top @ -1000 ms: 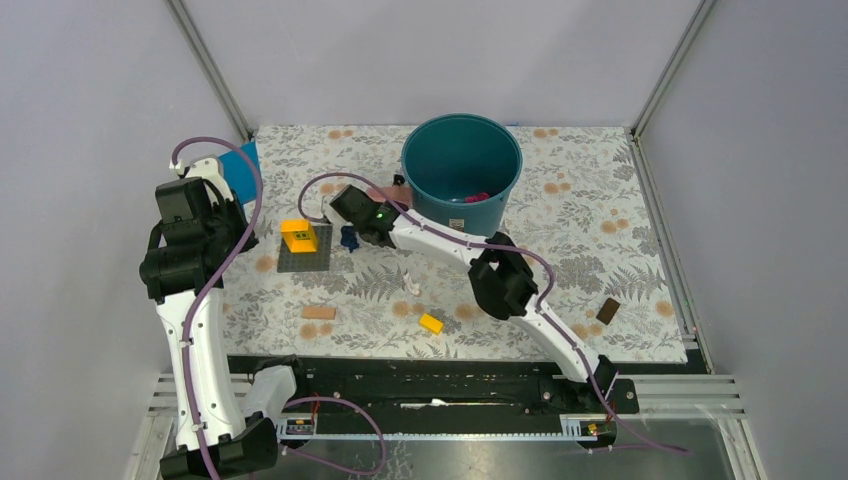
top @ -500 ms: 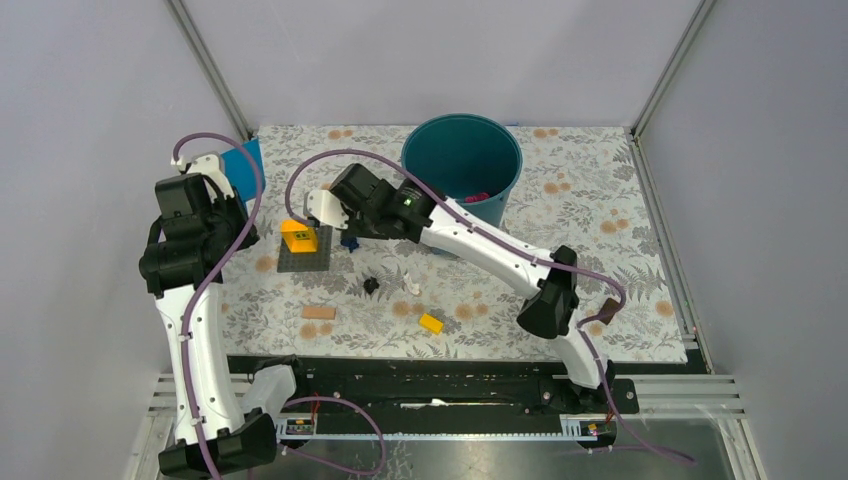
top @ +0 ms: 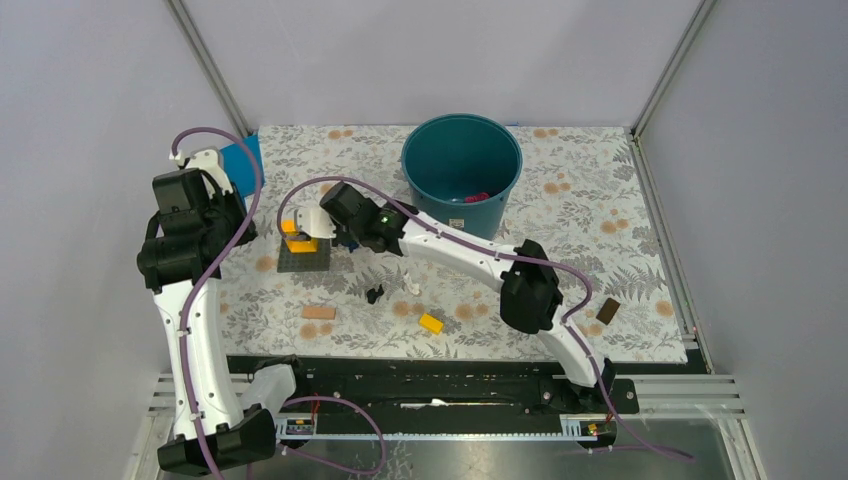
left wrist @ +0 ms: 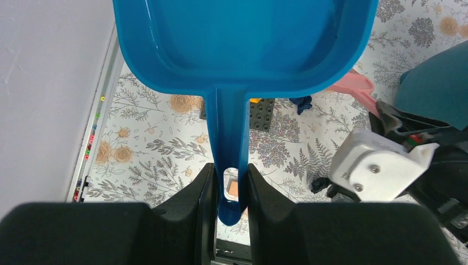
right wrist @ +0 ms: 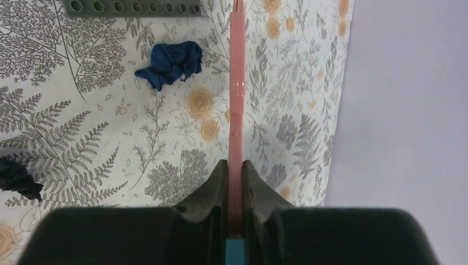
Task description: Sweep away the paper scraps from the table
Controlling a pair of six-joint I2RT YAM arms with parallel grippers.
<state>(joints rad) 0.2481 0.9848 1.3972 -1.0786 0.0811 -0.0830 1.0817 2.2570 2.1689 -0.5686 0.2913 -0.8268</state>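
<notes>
A dark blue paper scrap [right wrist: 171,63] lies on the floral table [top: 600,200] just beyond the grey plate, and shows again as a dark blue scrap [top: 348,240] from above. A black scrap [top: 374,294] lies nearer the front, seen too as a black scrap [right wrist: 16,176] at the right wrist view's left edge. A white scrap [top: 412,283] sits beside it. Magenta scraps [top: 478,197] rest inside the bucket. My left gripper [left wrist: 230,182] is shut on the handle of a blue dustpan [left wrist: 243,38], held above the table's left side. My right gripper [right wrist: 235,171] is shut on a thin pink sweeper [right wrist: 236,83], edge-on, right of the blue scrap.
A teal bucket [top: 461,165] stands at the back centre. A yellow brick [top: 298,243] sits on a grey plate [top: 303,260] left of the right wrist. A tan block [top: 318,313], a small yellow brick [top: 431,323] and a brown block [top: 607,310] lie near the front.
My right arm has raised and turned its gripper, shifting it slightly left toward the yellow brick, and the black scrap now lies nearer the front. The left arm has barely moved.
</notes>
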